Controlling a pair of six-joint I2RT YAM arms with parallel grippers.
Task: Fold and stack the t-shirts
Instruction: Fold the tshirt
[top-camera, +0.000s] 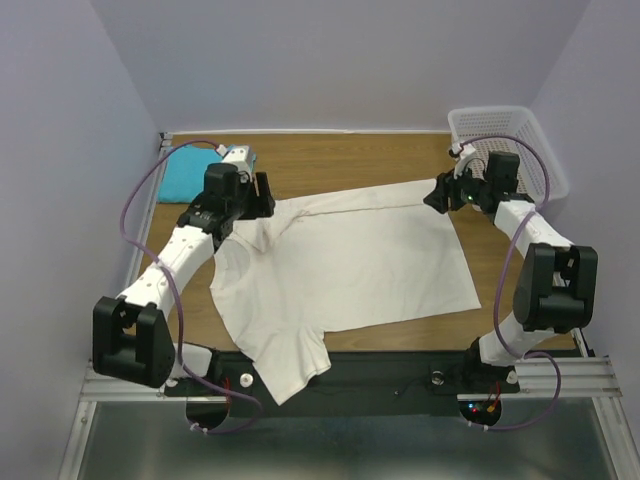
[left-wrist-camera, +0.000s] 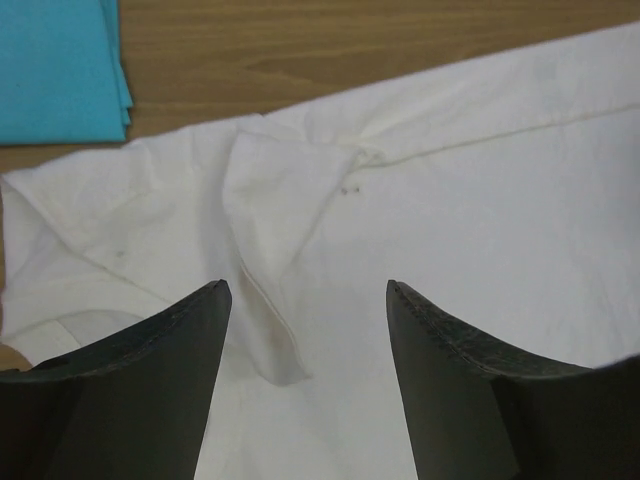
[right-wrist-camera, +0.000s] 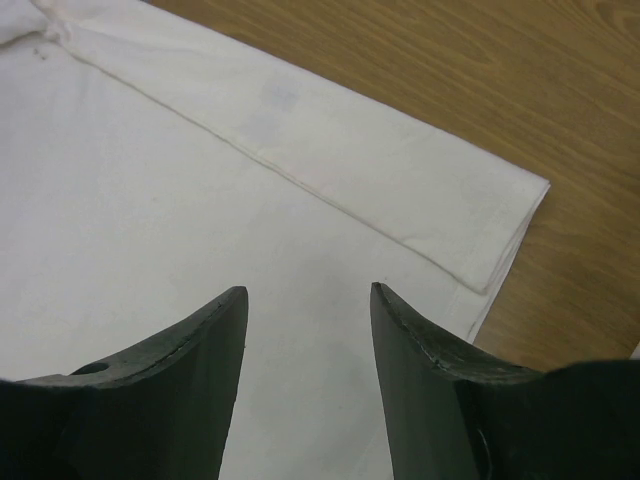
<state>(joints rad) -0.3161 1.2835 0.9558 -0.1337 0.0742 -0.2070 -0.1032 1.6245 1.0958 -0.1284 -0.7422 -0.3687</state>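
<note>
The cream t-shirt (top-camera: 350, 265) lies spread on the wooden table, one sleeve hanging over the near edge, its far edge folded over in a narrow strip. The turquoise t-shirt (top-camera: 188, 172) lies folded at the far left; it also shows in the left wrist view (left-wrist-camera: 55, 65). My left gripper (top-camera: 262, 196) is open above the cream shirt's (left-wrist-camera: 420, 210) rumpled far left corner. My right gripper (top-camera: 437, 194) is open above the cream shirt's (right-wrist-camera: 200, 200) far right corner, beside the folded strip. Neither gripper holds anything.
A white perforated basket (top-camera: 510, 140) stands at the far right corner, behind the right arm. Bare wooden table (top-camera: 350, 160) shows beyond the shirt. Pale walls close in the table on three sides. A black rail (top-camera: 400, 370) runs along the near edge.
</note>
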